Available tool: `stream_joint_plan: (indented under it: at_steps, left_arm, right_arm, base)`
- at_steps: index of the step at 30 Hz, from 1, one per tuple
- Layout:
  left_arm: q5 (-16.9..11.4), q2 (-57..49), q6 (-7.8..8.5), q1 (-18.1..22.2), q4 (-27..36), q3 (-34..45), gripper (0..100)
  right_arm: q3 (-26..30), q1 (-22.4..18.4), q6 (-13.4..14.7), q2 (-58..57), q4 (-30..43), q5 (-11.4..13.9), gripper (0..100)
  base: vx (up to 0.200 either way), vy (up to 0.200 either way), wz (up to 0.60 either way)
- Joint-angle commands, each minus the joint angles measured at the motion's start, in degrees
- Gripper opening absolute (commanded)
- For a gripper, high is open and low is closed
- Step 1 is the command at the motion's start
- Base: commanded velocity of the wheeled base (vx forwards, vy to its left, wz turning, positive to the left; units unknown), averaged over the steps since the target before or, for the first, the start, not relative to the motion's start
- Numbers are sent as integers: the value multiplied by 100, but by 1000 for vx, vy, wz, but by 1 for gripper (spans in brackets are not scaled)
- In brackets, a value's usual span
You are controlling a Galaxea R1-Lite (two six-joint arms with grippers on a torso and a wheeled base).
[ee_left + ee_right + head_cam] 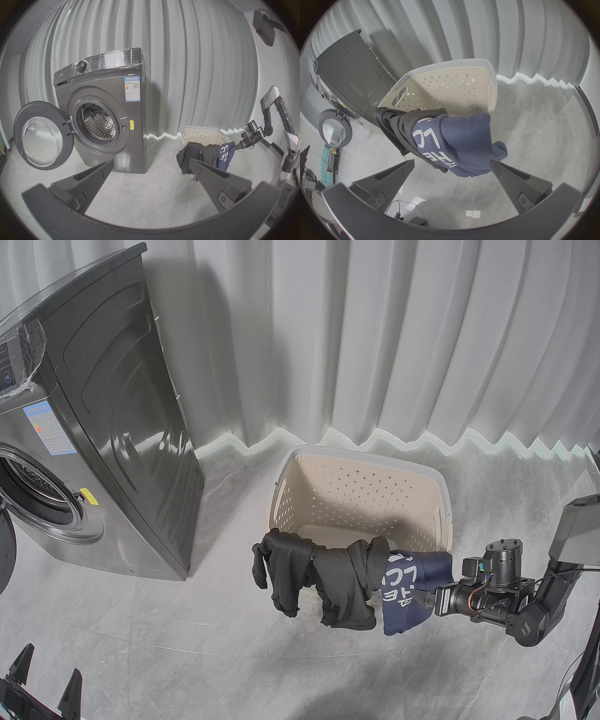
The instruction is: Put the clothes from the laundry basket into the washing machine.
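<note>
**Laundry corner: front-loading washing machine and basket on a stone-look floor.**

The floor [187, 640] is smooth grey tile with faint pale veins. A white curtain [387, 334] in deep vertical pleats closes off the room behind. The washing machine [119, 427] is a grey metal box with pressed ribs on its side panel. Its round door [43, 134] is swung open, showing a perforated steel drum [97, 123]. Near it stands the laundry basket [356, 502], a rounded rectangle of beige plastic with a paler rim and star-shaped holes in its walls. A soft black garment [337, 580] and a navy garment [412, 584] with white lettering hang over the basket's near rim. The right gripper [451, 165] has its jaws spread wide at the navy garment, whose edge meets one fingertip. The left gripper [150, 164], also spread wide and holding nothing, is high over the floor, facing the machine.
</note>
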Motion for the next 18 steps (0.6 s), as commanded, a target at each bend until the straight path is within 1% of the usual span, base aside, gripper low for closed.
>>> stream_joint_plan:
  at_steps: [1,8,15,18]
  left_arm:
    - [7,-77,-9,2,-1,92,100]
    - [-2,-77,-9,2,-1,92,100]
    - [-2,-77,-9,2,-1,92,100]
    - [-2,-77,-9,2,-1,92,100]
  right_arm:
    - [-258,17,2,524,-88,1,100]
    - [-565,87,11,603,-88,-7,100]
    - [-829,61,19,814,-88,-139,100]
    - [-925,52,28,867,-97,-139,100]
  base:
    - [0,0,0]
    - [0,0,0]
    - [0,0,0]
    - [0,0,0]
